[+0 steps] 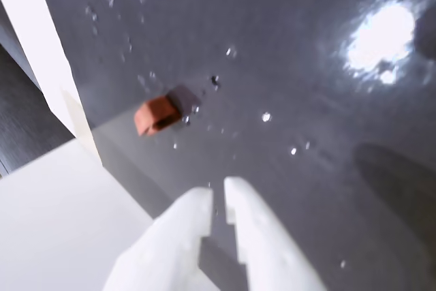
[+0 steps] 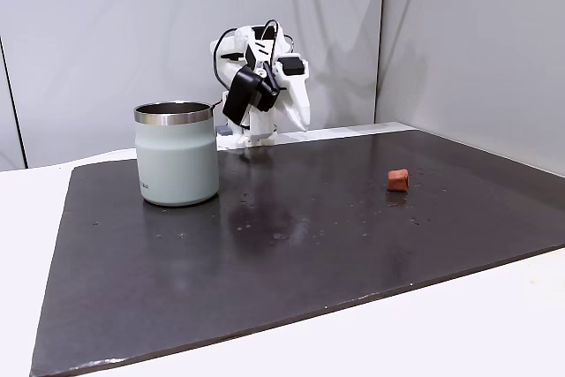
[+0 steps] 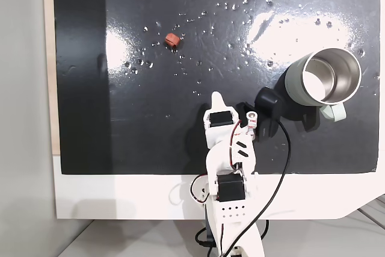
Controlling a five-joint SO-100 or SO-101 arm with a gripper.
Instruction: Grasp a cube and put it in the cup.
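The cube [image 1: 155, 115] is a small reddish-orange block lying on the dark mat, ahead and to the left of my gripper [image 1: 219, 197] in the wrist view. My two white fingers stand almost together with a thin slit between them and hold nothing. In a fixed view the cube [image 2: 398, 180] lies at the right, far from the cup [image 2: 177, 161], a pale grey-green tumbler with a steel rim at the left. My gripper [image 2: 303, 121] hangs folded at the back, above the mat. From above, the cube [image 3: 172, 40] sits upper left, the cup [image 3: 322, 76] right, and my gripper [image 3: 216, 97] between them.
A glossy black mat [image 2: 291, 245] covers most of the white table [image 2: 459, 324]. The mat's left edge and the white table [image 1: 54, 223] show at the left in the wrist view. A black cable [image 3: 283, 148] loops beside the arm base. Bright glare patches lie on the mat.
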